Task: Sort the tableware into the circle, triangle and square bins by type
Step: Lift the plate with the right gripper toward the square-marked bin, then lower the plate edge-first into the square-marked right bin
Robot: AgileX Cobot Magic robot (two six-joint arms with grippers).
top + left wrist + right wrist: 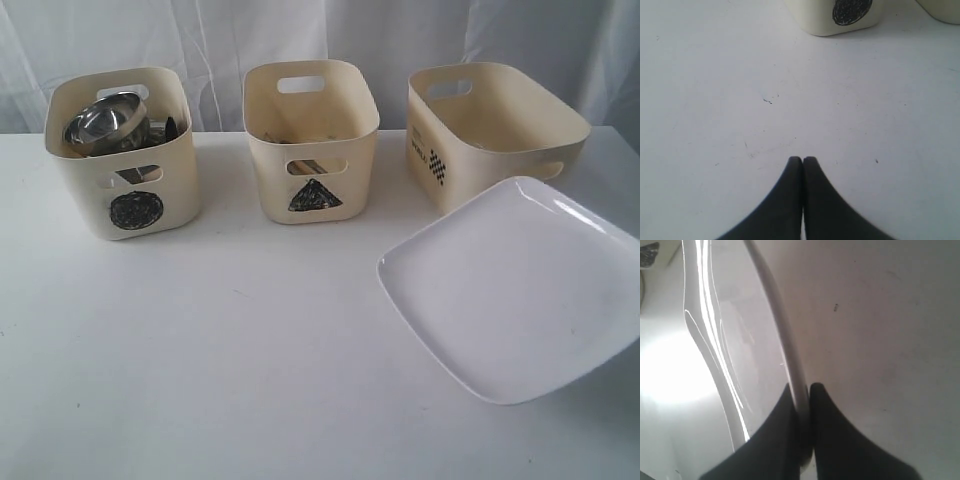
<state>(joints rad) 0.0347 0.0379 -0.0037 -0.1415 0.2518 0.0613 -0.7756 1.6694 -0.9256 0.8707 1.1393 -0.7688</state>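
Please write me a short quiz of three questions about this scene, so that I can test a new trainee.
1. True or false: the left pincer is holding a fork.
2. What is the right pincer closed on?
A. the rim of the white square plate
B. a handled mug
C. a pair of chopsticks
3. Fill in the missing word: the steel bowl lies in the cream bin whose front is marked with a black ____.

Key: 1 false (it is shut over the bare table, holding nothing); 2 A; 3 circle.
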